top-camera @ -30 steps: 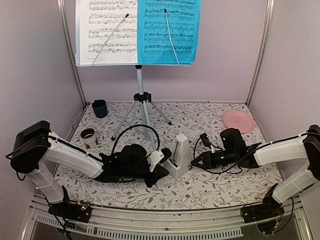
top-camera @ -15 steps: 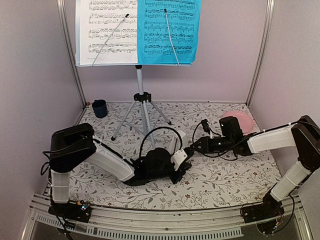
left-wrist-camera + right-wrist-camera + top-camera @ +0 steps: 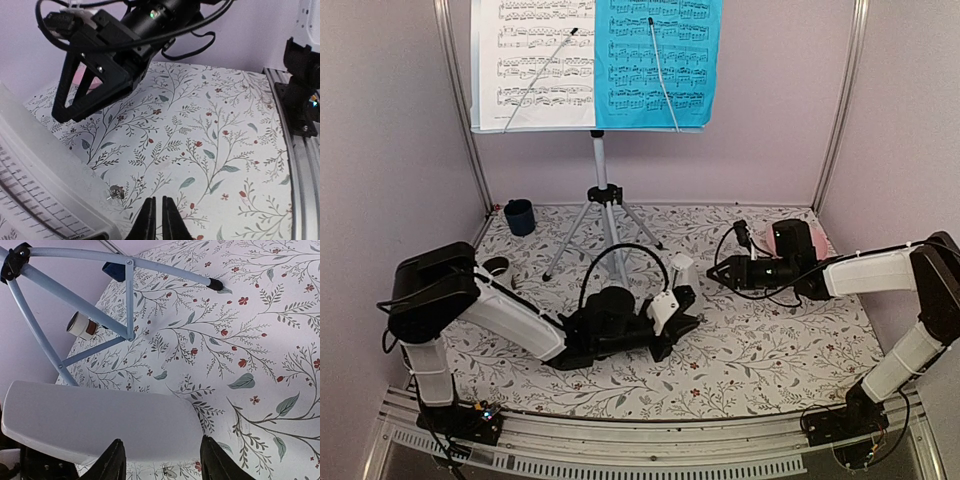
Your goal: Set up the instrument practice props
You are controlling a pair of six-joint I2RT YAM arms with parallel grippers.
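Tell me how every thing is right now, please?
music stand: standing up, legs spread.
white music sheet: up on the stand.
blue music sheet: up on the stand too.
metronome: on the table, not gripped.
left pincer: shut, empty.
right pincer: open, empty.
blue cup: upright.

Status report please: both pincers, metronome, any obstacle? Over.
Left pincer shut, empty, low beside metronome. Right pincer open, aimed at metronome, not gripping. White music sheet, blue music sheet on stand. No obstacle between right pincer and metronome.
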